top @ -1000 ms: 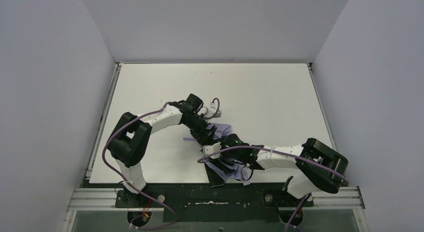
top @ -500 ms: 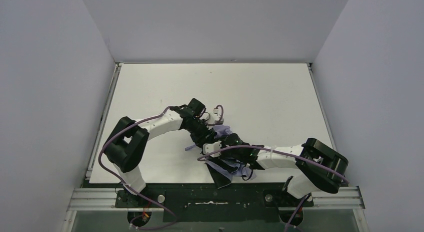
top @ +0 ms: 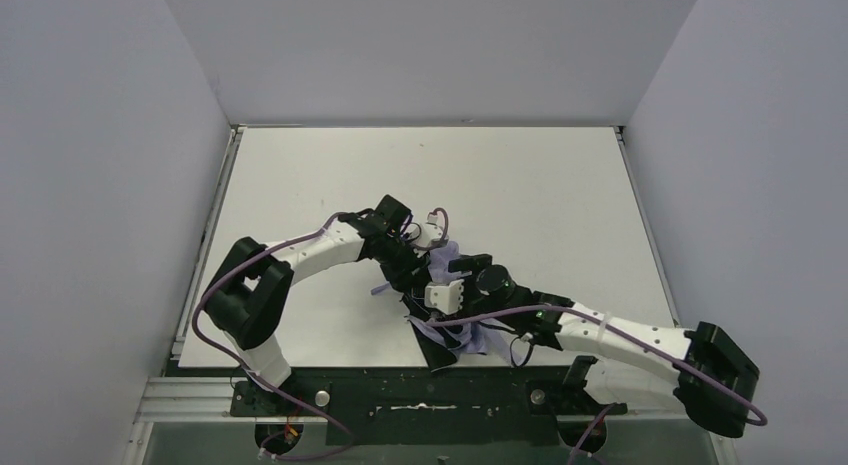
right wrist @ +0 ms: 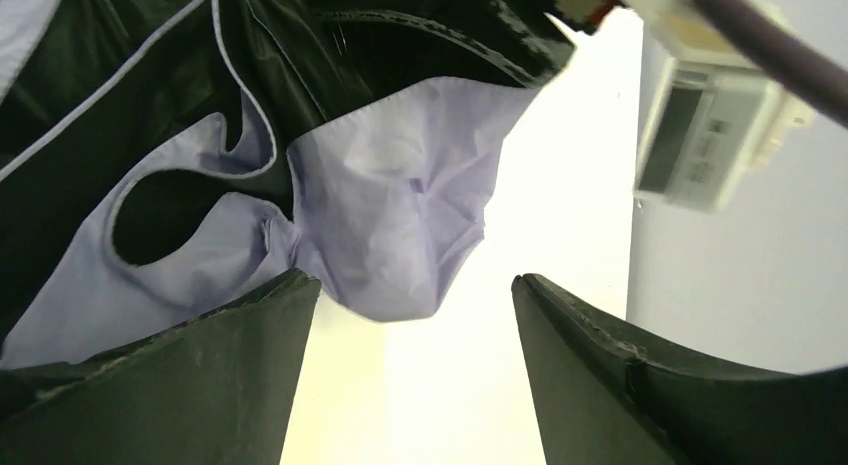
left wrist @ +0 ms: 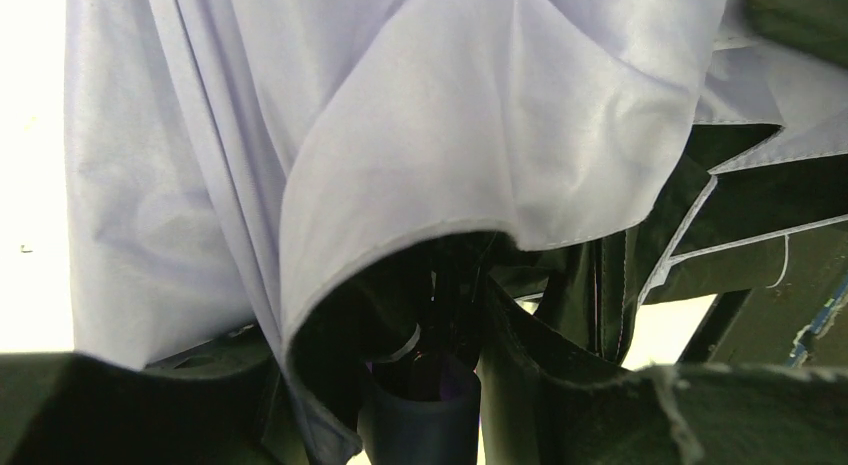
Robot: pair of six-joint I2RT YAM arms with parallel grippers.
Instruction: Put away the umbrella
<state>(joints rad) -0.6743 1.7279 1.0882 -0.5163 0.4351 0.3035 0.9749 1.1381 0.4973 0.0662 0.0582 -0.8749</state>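
Right claw (right wrist: 415, 290) newly open; umbrella (top: 446, 257) near-to-far.

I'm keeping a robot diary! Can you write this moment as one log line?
left gripper: shut on umbrella | right gripper: open, empty, near umbrella | umbrella: bunched on table, not put away

- My right arm (top: 620, 337) has stretched out low, its elbow swung to the near right.
- My right gripper (right wrist: 412, 285) has released the umbrella (right wrist: 390, 225); its fingers now stand apart.
- My left arm (top: 320, 247) has stayed nearly still.
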